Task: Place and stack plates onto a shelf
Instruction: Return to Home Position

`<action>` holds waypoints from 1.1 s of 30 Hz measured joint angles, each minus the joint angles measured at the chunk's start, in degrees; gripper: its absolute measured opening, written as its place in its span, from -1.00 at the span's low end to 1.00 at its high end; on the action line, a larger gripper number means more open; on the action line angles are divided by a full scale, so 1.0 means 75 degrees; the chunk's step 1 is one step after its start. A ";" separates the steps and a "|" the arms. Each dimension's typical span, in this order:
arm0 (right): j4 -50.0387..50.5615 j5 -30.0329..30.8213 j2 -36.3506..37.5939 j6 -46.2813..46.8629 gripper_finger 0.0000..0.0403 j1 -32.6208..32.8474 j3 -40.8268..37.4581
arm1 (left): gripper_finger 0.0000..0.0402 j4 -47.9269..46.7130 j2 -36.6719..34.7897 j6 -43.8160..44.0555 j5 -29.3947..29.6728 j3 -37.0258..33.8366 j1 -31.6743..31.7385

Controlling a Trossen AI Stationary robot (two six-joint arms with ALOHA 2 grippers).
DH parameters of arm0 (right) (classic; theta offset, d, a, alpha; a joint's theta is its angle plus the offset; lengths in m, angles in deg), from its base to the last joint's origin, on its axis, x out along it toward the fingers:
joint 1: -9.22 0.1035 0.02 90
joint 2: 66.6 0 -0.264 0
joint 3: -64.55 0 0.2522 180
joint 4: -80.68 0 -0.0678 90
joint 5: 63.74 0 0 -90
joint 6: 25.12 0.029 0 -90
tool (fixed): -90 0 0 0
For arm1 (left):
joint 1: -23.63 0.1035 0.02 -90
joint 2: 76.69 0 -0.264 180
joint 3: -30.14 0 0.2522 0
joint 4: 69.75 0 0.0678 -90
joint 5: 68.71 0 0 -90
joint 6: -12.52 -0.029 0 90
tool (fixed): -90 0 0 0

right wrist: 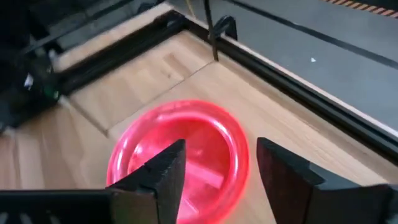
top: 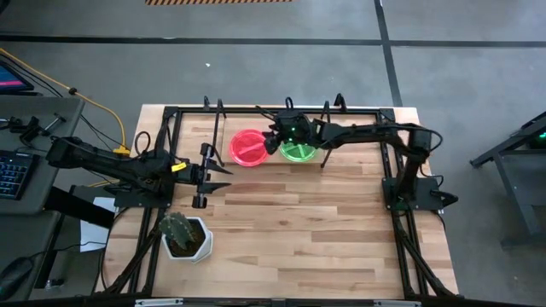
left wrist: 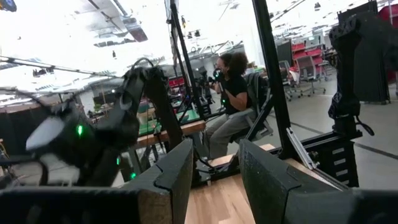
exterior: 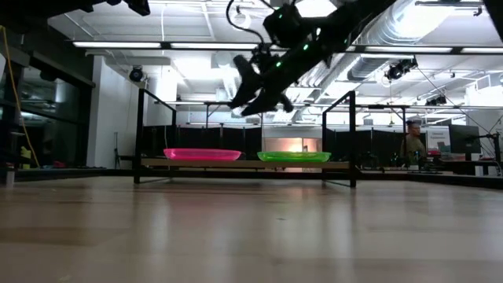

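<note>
High view: pink plates (top: 248, 147) and green plates (top: 298, 152) sit side by side on the shelf (exterior: 247, 164), none loose off it. Stacking looks done; only parking the arms seems left. My right pincer (right wrist: 221, 168) hangs above the shelf, open, empty. My left pincer (left wrist: 216, 180) is open too, just off the shelf. Wood surface (top: 299, 230) holds a potted cactus (top: 183, 236), well away from the shelf. A seated person (left wrist: 230, 99) is in the room beyond.

No text, label or number seems readable in any view.
</note>
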 joint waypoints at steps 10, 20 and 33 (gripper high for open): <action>0.1017 0.0483 0.2331 -0.0906 -0.10 0.0624 -0.1722 | -0.40 -0.0362 0.0057 0.0330 0.0636 0.0000 0.0000; -0.1362 0.0636 0.5212 -0.1097 -0.10 0.1326 -0.4553 | -0.40 -0.0444 0.0481 0.0082 0.0913 0.0000 0.0985; -0.0643 0.0066 0.7941 -0.1962 -0.12 0.1762 -0.5811 | -0.94 -0.0719 -0.0090 0.0958 -0.0855 -0.0941 0.2610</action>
